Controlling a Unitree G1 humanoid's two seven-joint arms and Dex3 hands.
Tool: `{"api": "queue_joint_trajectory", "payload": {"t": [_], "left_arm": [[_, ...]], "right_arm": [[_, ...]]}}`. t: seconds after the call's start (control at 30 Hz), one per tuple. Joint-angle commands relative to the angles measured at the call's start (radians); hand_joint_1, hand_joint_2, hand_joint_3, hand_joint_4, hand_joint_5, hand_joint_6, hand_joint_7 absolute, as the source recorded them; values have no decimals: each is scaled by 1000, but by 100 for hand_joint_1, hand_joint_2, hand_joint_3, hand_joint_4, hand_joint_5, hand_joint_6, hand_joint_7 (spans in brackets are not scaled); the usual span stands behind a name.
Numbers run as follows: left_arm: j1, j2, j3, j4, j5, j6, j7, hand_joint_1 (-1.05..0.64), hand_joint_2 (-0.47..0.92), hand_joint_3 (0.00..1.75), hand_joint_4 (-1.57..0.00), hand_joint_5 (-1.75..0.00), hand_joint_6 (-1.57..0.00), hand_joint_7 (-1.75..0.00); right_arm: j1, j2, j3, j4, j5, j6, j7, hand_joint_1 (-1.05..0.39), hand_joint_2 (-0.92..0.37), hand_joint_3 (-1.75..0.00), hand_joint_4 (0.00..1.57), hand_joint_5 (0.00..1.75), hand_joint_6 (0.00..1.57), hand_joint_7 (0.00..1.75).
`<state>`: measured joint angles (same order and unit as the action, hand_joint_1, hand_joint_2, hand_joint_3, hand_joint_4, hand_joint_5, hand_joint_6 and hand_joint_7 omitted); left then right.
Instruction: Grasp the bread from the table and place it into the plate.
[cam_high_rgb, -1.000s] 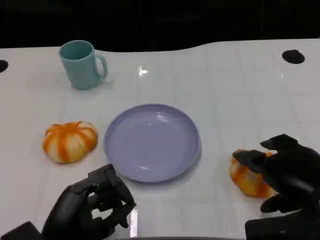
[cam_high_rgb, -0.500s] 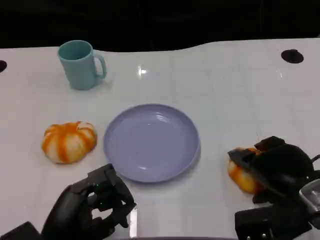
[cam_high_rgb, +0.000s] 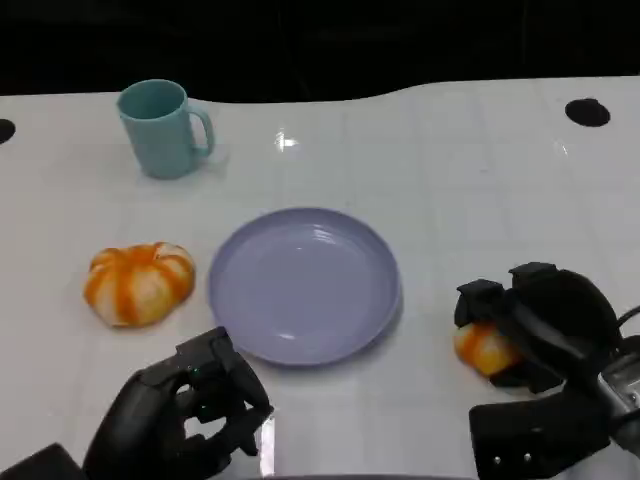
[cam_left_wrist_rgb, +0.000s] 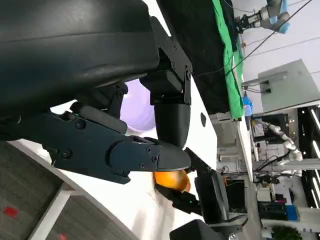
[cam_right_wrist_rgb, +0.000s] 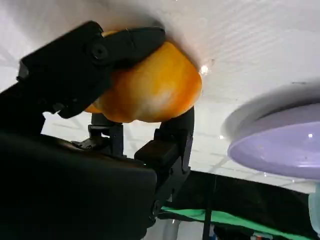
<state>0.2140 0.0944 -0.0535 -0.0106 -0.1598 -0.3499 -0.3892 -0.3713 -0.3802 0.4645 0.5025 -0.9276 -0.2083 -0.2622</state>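
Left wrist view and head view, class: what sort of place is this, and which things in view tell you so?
Probably a robotics lab or test room, not a kitchen. Beyond the white table, the left wrist view shows another robot arm, a green cloth and cluttered equipment. On the table, a plate and mug look like staged props.

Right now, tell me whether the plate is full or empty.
Empty. The plate shows bare purple surface; one bread sits beside it in the right hand's fingers, the other bread on the table.

glossy white table (cam_high_rgb: 470, 180); black backdrop behind; green cloth (cam_left_wrist_rgb: 227, 55), lab equipment beyond table edge.
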Motion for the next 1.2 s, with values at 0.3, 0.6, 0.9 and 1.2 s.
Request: {"api": "queue_joint_trajectory", "payload": {"t": [0.3,0.6,0.9,1.2], "left_arm": [[4,3,-1,-8,24,-2,13,-56,92,31,-68,-175,-60,-154],[1,1,-5,-7,28,-1,11,-56,92,33,-69,-175,-59,-156],[20,-1,-15,-31,24,8,12,-51,92,32,-69,-175,-59,-157],[27,-1,-23,-42,39,-1,20,-53,92,33,-68,-175,-58,-158]], "right_arm": [[-24,6,-60,4,123,-164,-197,-12,-38,-123,93,175,76,166],[-90,82,-92,-26,252,-236,-116,-15,-31,-132,98,175,72,175],[-183,178,-76,-8,304,-217,8,-15,-26,-143,97,175,71,175],[-261,279,-50,99,310,-222,48,-15,-28,-136,97,175,72,172]]}}
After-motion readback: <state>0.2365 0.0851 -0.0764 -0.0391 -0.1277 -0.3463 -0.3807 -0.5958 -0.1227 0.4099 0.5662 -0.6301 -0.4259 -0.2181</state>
